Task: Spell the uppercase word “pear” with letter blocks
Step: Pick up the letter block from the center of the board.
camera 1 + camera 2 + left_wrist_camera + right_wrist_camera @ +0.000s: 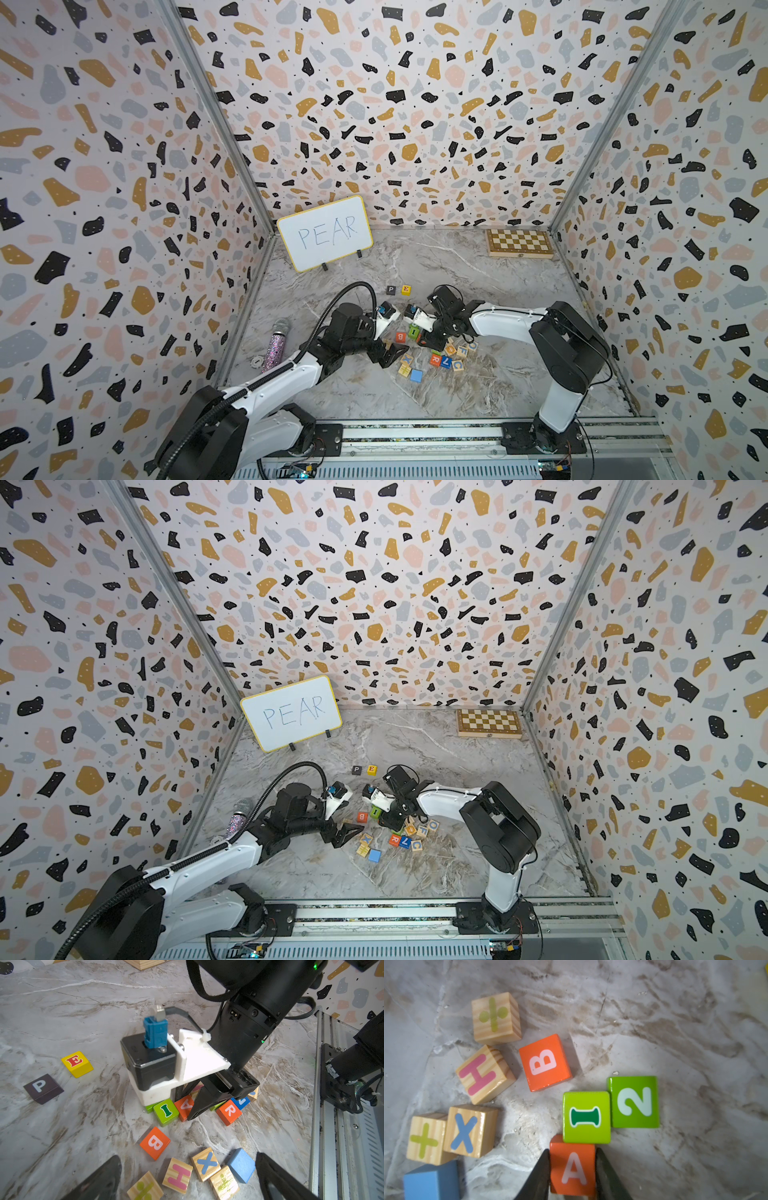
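The black P block (391, 289) and the yellow E block (406, 289) lie side by side on the marble table, beyond the arms. In the right wrist view my right gripper (572, 1149) is shut on the orange A block (572, 1169), one finger on each side. The A block rests on the table against a green I block (586, 1117). The orange R block (435, 358) lies face up in the pile just in front of that gripper, as the left wrist view also shows the R block (229, 1111). My left gripper (187, 1156) hangs open over wooden H and X blocks, holding nothing.
Loose blocks crowd the table's middle: an orange B (400, 336), a green 2 (634, 1102), a blue 7 (446, 362), a plain blue cube (416, 376). A whiteboard reading PEAR (325, 232) stands back left, a chessboard (519, 243) back right, a glittery microphone (276, 345) at left.
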